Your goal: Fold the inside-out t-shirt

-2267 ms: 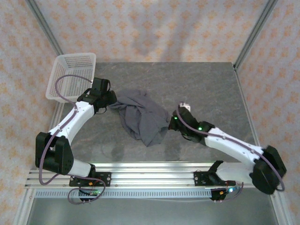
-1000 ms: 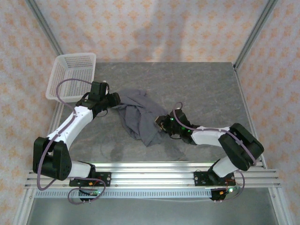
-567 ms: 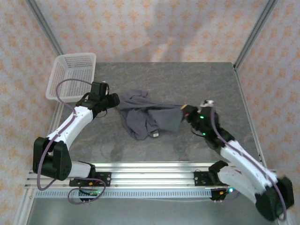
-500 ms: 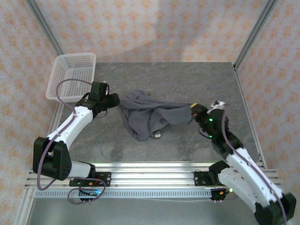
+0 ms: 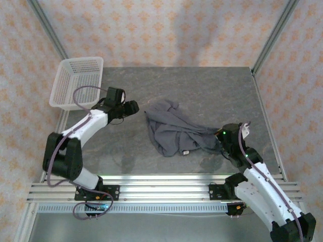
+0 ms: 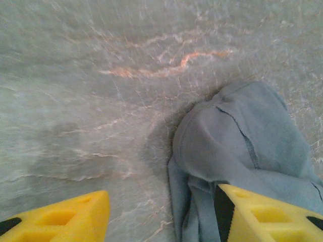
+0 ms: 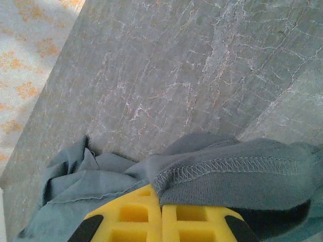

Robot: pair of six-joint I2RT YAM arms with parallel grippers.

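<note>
The inside-out t-shirt [image 5: 176,132] lies crumpled on the grey table, its small pale tag [image 5: 185,152] showing at the near edge. My right gripper [image 5: 222,137] is at the shirt's right end, shut on a stitched hem [image 7: 227,171] that folds over the closed yellow fingers [image 7: 131,217]. My left gripper [image 5: 133,107] hovers just left of the shirt, open. In the left wrist view its yellow fingertips [image 6: 65,217] stand wide apart, the right one over the edge of the shirt [image 6: 242,146], with bare table between them.
A white mesh basket [image 5: 75,80] sits at the table's back left corner. The table's right edge [image 5: 262,116] runs close beside the right arm. Patterned walls enclose the table on three sides.
The right gripper shut on the shirt's hem and dragged the shirt to the right. The cloth slid away from the left gripper, which opened a little and shifted right.
</note>
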